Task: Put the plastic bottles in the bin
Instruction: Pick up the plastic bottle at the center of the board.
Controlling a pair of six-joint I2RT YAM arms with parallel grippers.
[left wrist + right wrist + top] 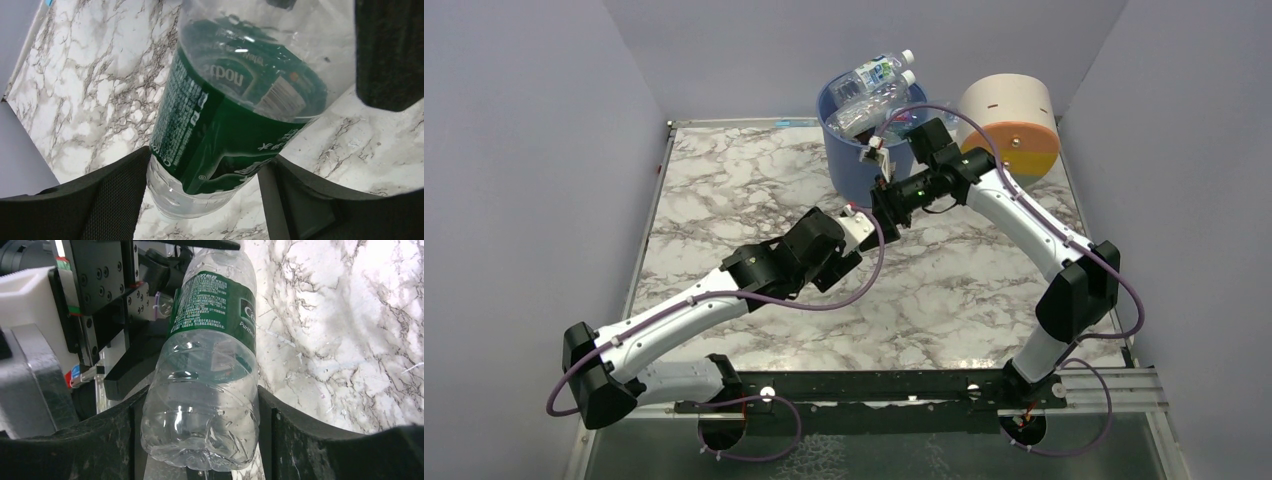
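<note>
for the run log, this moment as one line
phase: handover | left gripper: shut on green-label bottle | right gripper: shut on same bottle | bin: bottles heaped past rim

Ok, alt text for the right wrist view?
A clear plastic bottle with a green label, base toward the camera, is clamped between the black fingers of the right claw. Hardware of the left arm crowds its far end at upper left; white marble table lies right.

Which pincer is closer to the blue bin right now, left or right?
Right. The right pincer is close by the bin's near side; the left pincer is farther toward the bases. Both grip one green-labelled bottle.
</note>
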